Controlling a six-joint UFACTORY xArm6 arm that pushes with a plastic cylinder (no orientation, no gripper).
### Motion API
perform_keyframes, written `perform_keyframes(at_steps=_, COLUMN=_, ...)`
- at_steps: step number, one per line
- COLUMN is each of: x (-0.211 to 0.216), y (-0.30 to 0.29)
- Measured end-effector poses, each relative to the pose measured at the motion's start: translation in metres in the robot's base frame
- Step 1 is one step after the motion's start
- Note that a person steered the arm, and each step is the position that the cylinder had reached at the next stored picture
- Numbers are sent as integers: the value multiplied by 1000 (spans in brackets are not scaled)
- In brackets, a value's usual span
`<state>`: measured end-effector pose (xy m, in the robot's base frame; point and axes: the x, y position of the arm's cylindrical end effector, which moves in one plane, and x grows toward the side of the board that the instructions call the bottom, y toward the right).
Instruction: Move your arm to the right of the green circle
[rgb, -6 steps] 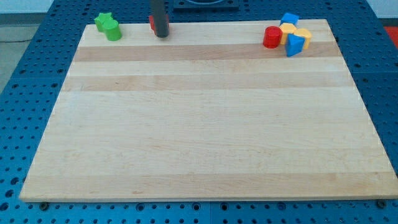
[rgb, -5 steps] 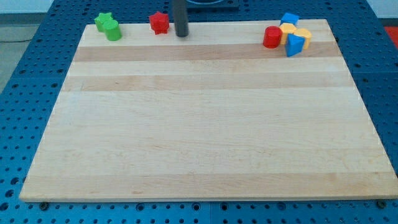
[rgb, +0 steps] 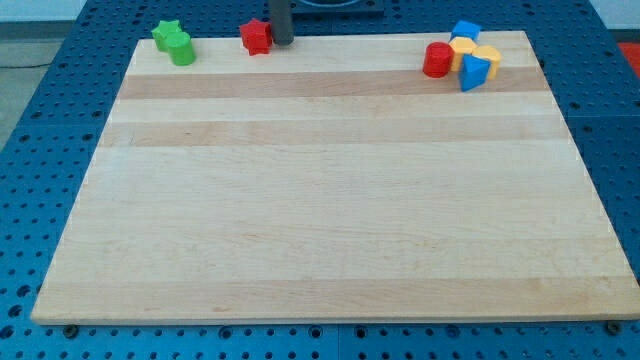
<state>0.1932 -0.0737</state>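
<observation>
The green circle (rgb: 183, 52) sits at the board's top left, touching a green star (rgb: 167, 34) just above and left of it. My tip (rgb: 282, 42) is at the board's top edge, well to the right of the green circle. A red star (rgb: 257, 36) lies between them, just left of my tip, close to or touching it.
A cluster at the top right holds a red cylinder (rgb: 436, 60), a blue block (rgb: 465, 31), two yellow blocks (rgb: 463, 50) (rgb: 487, 55) and a blue triangular block (rgb: 474, 72). The wooden board (rgb: 330, 200) rests on a blue pegboard table.
My tip went from in front of the red star to its right, uncovering it, then drew back a little left and up towards the top edge. The blocks have not moved.
</observation>
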Motion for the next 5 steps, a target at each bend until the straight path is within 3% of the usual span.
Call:
perform_keyframes(at_steps=1, x=29, y=8)
perform_keyframes(at_steps=2, x=44, y=-21)
perform_keyframes(at_steps=3, x=42, y=-75)
perform_keyframes(at_steps=5, x=22, y=-100)
